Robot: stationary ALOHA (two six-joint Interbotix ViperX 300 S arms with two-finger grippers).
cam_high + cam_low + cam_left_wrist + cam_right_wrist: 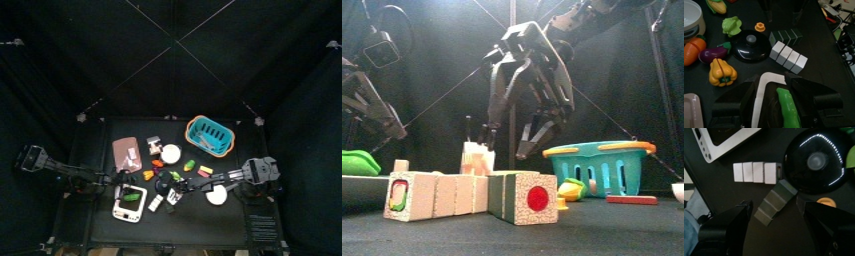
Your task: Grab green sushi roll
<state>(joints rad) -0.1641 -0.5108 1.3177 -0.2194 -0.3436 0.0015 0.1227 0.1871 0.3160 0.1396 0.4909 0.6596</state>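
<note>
While the right gripper (774, 220) was held wide open just above the green sushi roll (776, 201) beside the white roll (755, 171), the left gripper was fully open.

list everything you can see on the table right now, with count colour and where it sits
sushi rolls: two rows of four, one white-sided, one green-sided, lying side by side at the table's middle front
basket: one, teal with orange rim, back right
black round lid: one, beside the rolls
white tray: one, front left, holding a green item
cutting board: one, brownish pink, left of middle
yellow pepper: one, near the lid
eggplant: one, purple, beside the pepper
carrot: one, orange, next to the eggplant
white bowl: one, front right
left gripper: over the white tray
right gripper: open, over the green-sided roll
</note>
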